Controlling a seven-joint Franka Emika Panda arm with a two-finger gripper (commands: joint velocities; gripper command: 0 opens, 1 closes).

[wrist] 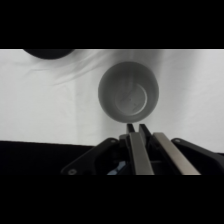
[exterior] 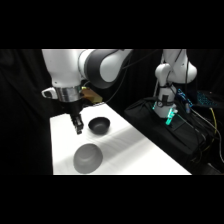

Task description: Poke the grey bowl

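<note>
One white Franka arm (exterior: 75,67) is the biggest thing here, reaching in over the white surface (exterior: 140,150) with its wrist pointing down. Taking the grey bowl (exterior: 88,158) as the landmark: the surface spreads out under it as a long slanted slab, with the bowl near the surface's front end, close to where the picture cuts it off. There is plenty of bare white to the bowl's right and behind it, less on its left, where the surface's edge runs fairly near.

The grey bowl itself stands upright, mouth up, and nothing touches it. In the wrist view the grey bowl (wrist: 129,92) sits just past the fingertips, almost centred, its hollow plainly open to the camera.

Smaller, the glossy black bowl (exterior: 99,125) sits behind the grey bowl and a little to the right, apart from it; in the wrist view only a sliver of the black bowl (wrist: 47,53) shows at the top left.

Smallest, the gripper (exterior: 78,131) hangs above the surface, behind the grey bowl and just left of the black one. Its jaws look drawn together with only a hairline gap and hold nothing.

I judge this as the approach step: the poke is not yet made. The next move calls for bringing the closed tips forward and down to the grey bowl's rim or wall, gently enough not to shove it towards the near edge, while staying clear of the black bowl
</note>
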